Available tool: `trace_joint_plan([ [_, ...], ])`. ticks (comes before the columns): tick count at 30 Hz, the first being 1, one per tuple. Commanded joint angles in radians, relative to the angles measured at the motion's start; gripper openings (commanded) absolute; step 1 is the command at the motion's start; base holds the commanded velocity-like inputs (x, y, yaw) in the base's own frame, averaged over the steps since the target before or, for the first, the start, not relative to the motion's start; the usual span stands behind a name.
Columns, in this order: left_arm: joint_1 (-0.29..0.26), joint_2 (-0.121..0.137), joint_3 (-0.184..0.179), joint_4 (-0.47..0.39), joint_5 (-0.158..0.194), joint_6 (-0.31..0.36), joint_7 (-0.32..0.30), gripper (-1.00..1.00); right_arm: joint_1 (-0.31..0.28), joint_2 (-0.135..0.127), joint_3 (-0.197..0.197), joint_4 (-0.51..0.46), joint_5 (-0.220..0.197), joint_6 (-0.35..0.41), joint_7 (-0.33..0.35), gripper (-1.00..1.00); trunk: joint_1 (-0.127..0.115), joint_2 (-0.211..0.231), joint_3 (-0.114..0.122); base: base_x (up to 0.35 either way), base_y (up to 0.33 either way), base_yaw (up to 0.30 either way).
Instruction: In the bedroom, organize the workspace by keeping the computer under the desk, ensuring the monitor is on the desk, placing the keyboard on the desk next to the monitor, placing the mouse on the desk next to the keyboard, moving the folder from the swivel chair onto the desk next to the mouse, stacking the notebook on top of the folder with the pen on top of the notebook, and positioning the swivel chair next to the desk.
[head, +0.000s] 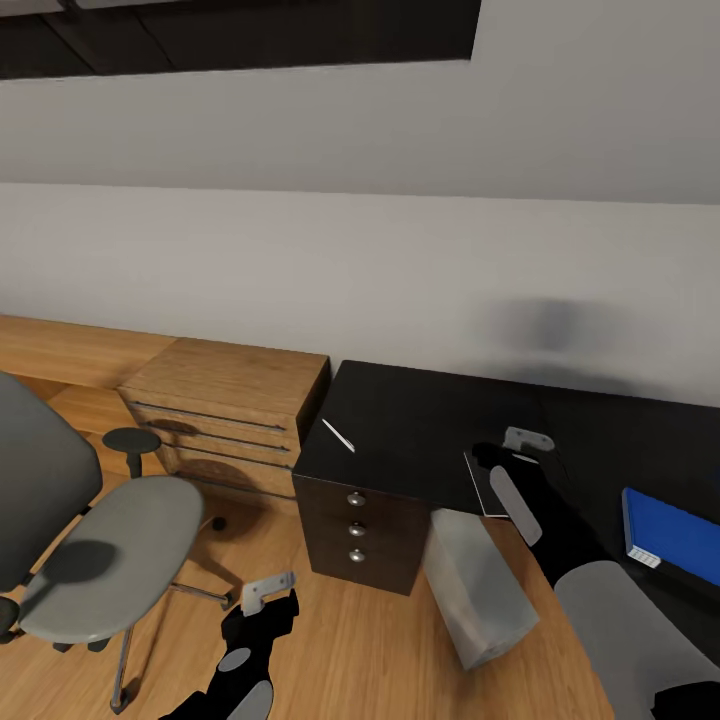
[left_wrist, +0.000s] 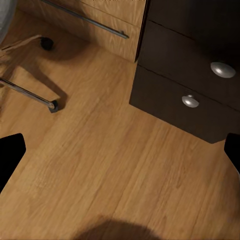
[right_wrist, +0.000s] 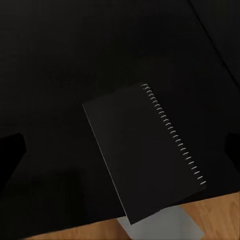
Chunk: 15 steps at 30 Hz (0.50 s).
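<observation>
The black desk (head: 420, 425) holds a thin white pen (head: 338, 435) near its left end and the blue folder (head: 668, 532) at the right. A black spiral notebook (right_wrist: 145, 155) lies at the desk's front edge, slightly overhanging it. My right gripper (head: 503, 452) hovers open just above the notebook (head: 482, 487), its fingertips (right_wrist: 10, 155) wide on either side. Under the desk leans the light-grey computer (head: 480, 585). The grey swivel chair (head: 110, 550) stands at the left. My left gripper (head: 264, 600) is open and empty above the floor near the desk drawers (left_wrist: 200, 85).
A wooden chest (head: 230, 410) with long bar handles stands against the desk's left side. The chair's chrome legs (left_wrist: 30, 92) spread over the wood floor (left_wrist: 110, 165) close to my left arm. A white wall runs behind the desk.
</observation>
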<state>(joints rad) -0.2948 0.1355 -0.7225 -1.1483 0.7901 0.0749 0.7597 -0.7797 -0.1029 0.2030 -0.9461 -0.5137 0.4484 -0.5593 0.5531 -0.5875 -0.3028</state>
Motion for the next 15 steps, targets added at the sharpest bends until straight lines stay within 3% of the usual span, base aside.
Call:
trace_joint_plan([
  [1,-0.001,0.001,-0.003,-0.002,0.002,0.005,0.007,1.0,-0.001,-0.001,0.009,-0.002,-0.007,0.003,-0.009,1.0,0.0,-0.002,-0.002,0.0,0.0,0.0],
  [3,-0.001,0.001,-0.003,-0.002,0.002,0.005,0.007,1.0,-0.001,-0.001,0.017,-0.003,-0.007,0.002,-0.01,1.0,0.0,-0.002,-0.002,0.011,0.0,0.0],
  [15,-0.001,0.001,-0.003,0.007,0.002,0.006,0.006,1.0,-0.001,-0.003,0.026,-0.002,-0.005,0.001,-0.008,1.0,0.0,-0.002,-0.002,0.294,0.0,0.0],
])
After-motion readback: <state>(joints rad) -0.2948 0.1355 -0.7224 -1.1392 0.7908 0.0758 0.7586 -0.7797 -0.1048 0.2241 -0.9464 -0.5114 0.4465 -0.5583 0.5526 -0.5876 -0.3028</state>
